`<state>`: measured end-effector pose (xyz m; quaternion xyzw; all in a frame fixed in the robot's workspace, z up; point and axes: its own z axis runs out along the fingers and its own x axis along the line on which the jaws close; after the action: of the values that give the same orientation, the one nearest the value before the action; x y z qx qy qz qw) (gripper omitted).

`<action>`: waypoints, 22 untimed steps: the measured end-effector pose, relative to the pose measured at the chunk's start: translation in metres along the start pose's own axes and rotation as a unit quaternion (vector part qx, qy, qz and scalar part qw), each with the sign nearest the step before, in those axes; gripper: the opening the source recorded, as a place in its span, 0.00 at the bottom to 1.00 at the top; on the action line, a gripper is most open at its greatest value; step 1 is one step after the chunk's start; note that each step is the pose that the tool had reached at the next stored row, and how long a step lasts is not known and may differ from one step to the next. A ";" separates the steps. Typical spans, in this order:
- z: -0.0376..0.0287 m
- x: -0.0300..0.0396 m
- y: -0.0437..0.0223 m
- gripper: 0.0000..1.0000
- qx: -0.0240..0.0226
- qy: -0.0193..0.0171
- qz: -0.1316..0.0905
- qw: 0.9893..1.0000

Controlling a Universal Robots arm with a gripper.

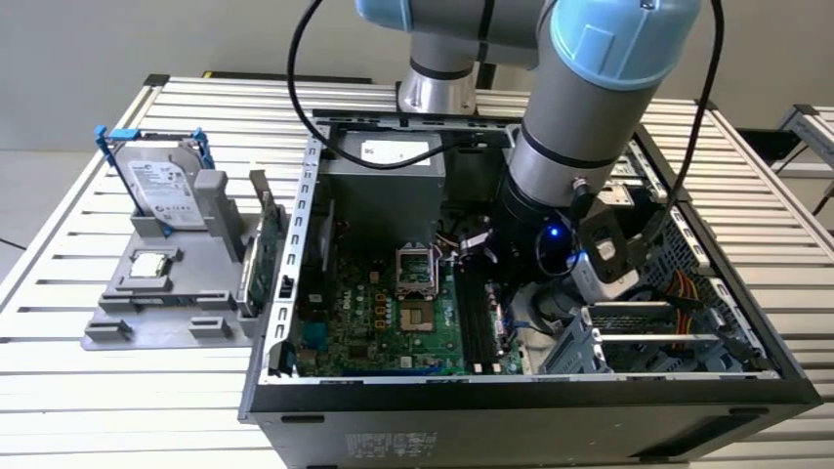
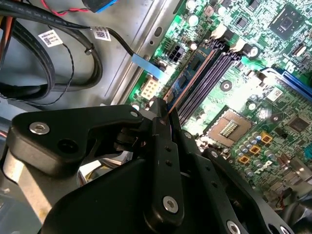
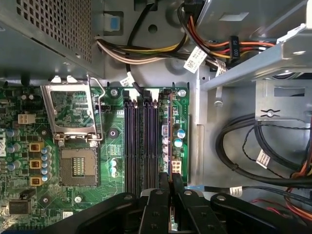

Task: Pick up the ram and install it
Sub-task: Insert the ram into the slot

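The ram (image 3: 166, 131) is a thin stick seen edge-on, lying lengthwise along the outermost memory slot, beside the dark empty slots (image 3: 140, 141). In the second wrist view the ram (image 2: 187, 80) runs from the fingers toward the motherboard (image 2: 253, 97). My gripper (image 3: 170, 179) is shut on the ram's middle, with the black fingers (image 2: 163, 146) pressed together around it. I cannot tell whether the stick is seated in the slot. The exterior view has my arm (image 1: 554, 195) reaching down into the open computer case (image 1: 521, 391).
An open CPU socket (image 3: 75, 131) lies beside the slots. Cable bundles (image 3: 243, 146) and a metal drive cage (image 1: 651, 342) crowd the other side. Outside the case, a grey fixture (image 1: 117, 327) holds a hard drive (image 1: 170, 191), a silver chip (image 1: 150, 264) and an upright green card (image 1: 270, 254).
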<state>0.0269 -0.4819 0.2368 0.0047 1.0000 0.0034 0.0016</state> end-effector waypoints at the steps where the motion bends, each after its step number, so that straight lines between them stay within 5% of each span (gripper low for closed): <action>1: 0.0005 0.0005 -0.0001 0.00 0.000 0.000 -0.001 1.000; 13: 0.0116 0.0045 -0.0044 0.00 0.001 0.000 -0.006 1.000; 22: 0.0138 0.0087 -0.0063 0.00 0.001 0.000 -0.009 1.000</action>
<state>0.0181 -0.4881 0.2230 -0.0042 1.0000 0.0020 0.0016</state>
